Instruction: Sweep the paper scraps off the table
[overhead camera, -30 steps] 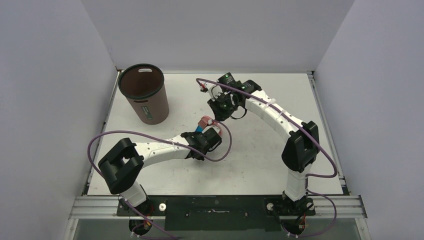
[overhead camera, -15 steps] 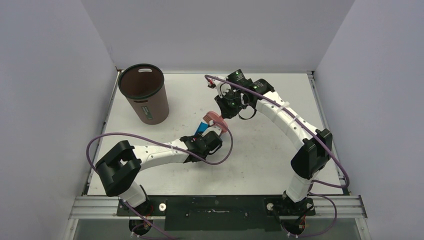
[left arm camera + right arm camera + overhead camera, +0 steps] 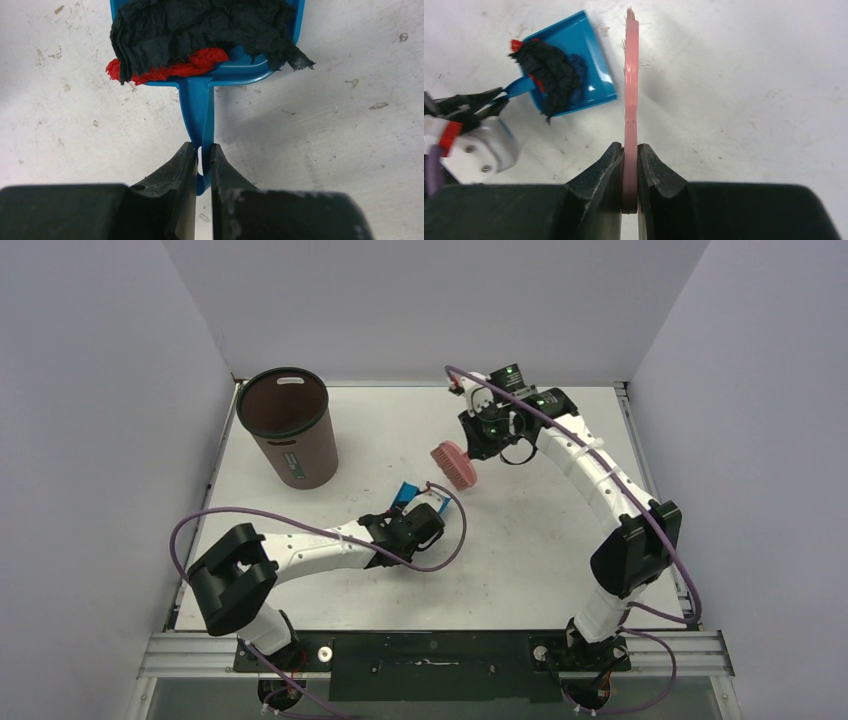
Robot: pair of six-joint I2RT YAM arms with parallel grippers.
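The right arm (image 3: 590,480) has swung toward the right side of the table (image 3: 520,560) over the last second. It has carried the pink brush (image 3: 453,464) off the blue dustpan (image 3: 405,491), which it was crowding before. The left arm (image 3: 310,545) has barely shifted.

The top view shows no loose scraps on the table, though the arms hide some of it, so the sweeping looks largely done. The brown bin (image 3: 290,430) stands at the far left, well apart from the dustpan. Emptying the pan into it seems the step left.

The right gripper (image 3: 630,150) is clamped on the brush's flat handle. The left gripper (image 3: 202,150) pinches the dustpan's handle. The paper scraps (image 3: 200,25) lie heaped in the pan with a red bit (image 3: 200,62), some hanging over its rim.
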